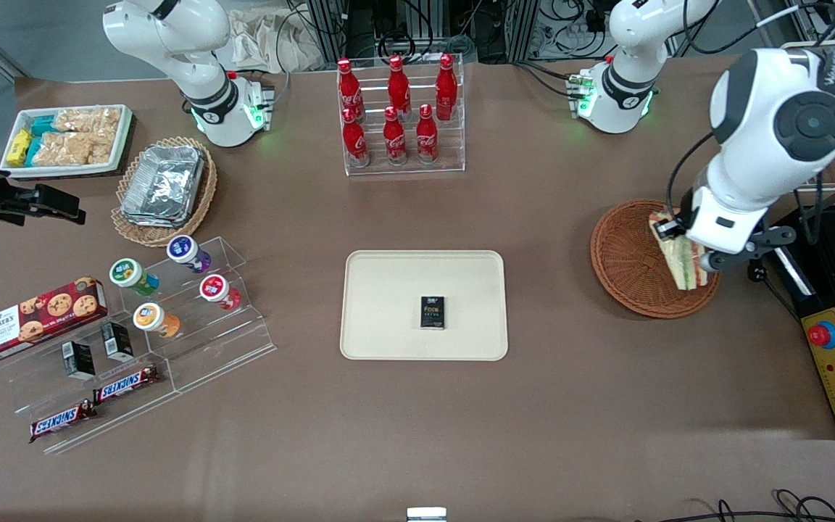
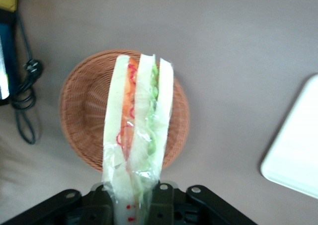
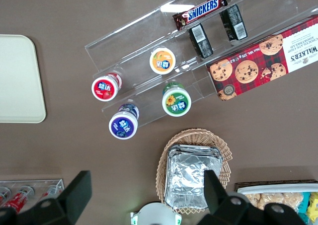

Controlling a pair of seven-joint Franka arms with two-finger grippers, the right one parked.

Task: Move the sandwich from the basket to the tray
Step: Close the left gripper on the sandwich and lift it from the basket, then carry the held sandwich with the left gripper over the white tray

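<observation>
Your hand (image 1: 687, 250) is squeezed tight on the sandwich (image 1: 684, 262), holding it up in the air over the basket (image 1: 628, 264). In the left wrist view the sandwich (image 2: 136, 130) hangs above the basket (image 2: 82, 115) in its clear wrap, and you can see the orange and green layers inside it. Nothing else shows inside the basket.

The tray (image 1: 388, 304) sits on the worktop (image 1: 533, 406), well apart from the basket, toward the parked arm's end. On the tray lies one small black box (image 1: 432, 312).

Farther from the front camera than the tray stands a clear rack (image 1: 404, 163) with six red bottles (image 1: 391, 134) in it. Far from the tray, toward the parked arm's end, a light wicker basket (image 1: 200, 206) holds silver foil trays (image 1: 164, 185). Near that basket, a white tray (image 1: 124, 138) is full of snack packets (image 1: 77, 138). A clear stepped stand (image 1: 243, 341) holds four little cups (image 1: 189, 252), two small black boxes (image 1: 117, 341) and two Snickers bars (image 1: 125, 383). A red cookie box (image 1: 37, 319) leans on the stand.
</observation>
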